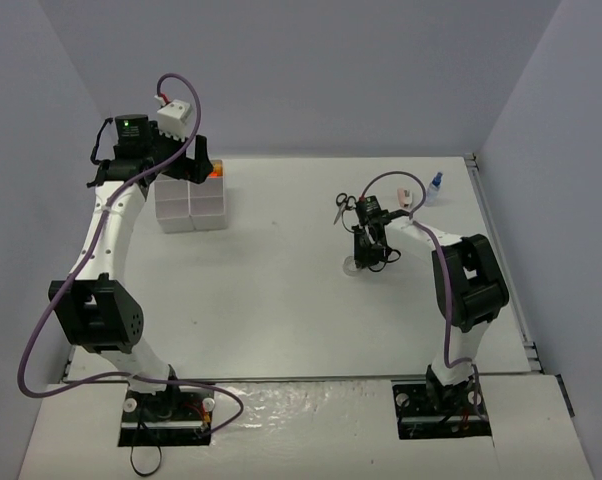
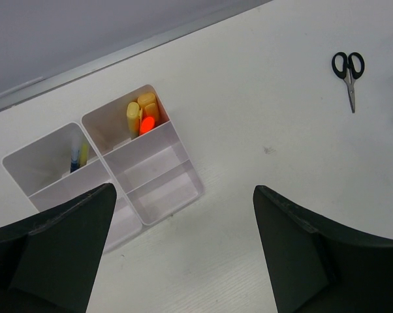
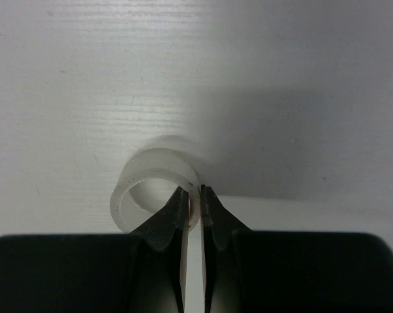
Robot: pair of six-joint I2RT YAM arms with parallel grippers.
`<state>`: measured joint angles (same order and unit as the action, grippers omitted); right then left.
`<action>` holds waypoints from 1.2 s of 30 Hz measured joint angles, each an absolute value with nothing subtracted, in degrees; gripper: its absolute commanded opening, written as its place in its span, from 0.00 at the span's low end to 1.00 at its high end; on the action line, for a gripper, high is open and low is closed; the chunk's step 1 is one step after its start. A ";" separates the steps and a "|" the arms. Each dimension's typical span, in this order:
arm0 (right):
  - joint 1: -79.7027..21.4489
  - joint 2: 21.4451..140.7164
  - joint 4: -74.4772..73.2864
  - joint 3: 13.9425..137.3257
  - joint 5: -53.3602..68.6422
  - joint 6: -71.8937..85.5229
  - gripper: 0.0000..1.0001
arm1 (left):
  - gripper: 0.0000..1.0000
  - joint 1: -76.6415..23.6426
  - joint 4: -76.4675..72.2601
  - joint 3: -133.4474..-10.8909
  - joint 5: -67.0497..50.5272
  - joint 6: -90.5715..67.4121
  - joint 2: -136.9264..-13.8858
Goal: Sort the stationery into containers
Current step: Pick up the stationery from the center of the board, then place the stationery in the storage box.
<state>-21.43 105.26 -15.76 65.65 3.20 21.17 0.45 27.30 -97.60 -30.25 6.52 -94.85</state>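
Stretching pale and faintly grained between plain grey-blue walls (image 1: 311,70), the white table (image 1: 271,310) carries the organizer tray (image 2: 164,192) at its far left, with yellow and orange markers (image 2: 143,116) in a rear compartment. The left gripper (image 2: 183,189) hangs above it, fingers spread wide and empty. The right gripper (image 3: 195,195) is pinched narrow on the wall of the clear tape ring (image 3: 154,166), which sits on the table; the scissors (image 2: 348,70) lie well apart

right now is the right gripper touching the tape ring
Touching. The right wrist view shows the right gripper pinching the wall of the tape ring, one finger inside the ring and one outside, with no gap visible.
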 measured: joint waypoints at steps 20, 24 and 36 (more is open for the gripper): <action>-39.76 104.26 -4.38 92.41 -4.24 17.63 0.00 | 0.81 -2.18 32.26 -88.78 -54.55 1.67 -88.65; -43.16 104.68 -3.35 97.81 -4.80 16.33 0.00 | 0.81 -4.66 31.30 -84.65 -58.15 -2.76 -87.15; -46.54 105.91 -3.46 99.50 -3.81 14.55 0.00 | 0.73 -5.30 19.74 -78.43 -55.47 -16.28 -86.49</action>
<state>-46.54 105.91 -3.46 99.50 -3.81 14.55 -5.30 19.74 -78.43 -55.47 -16.28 -86.49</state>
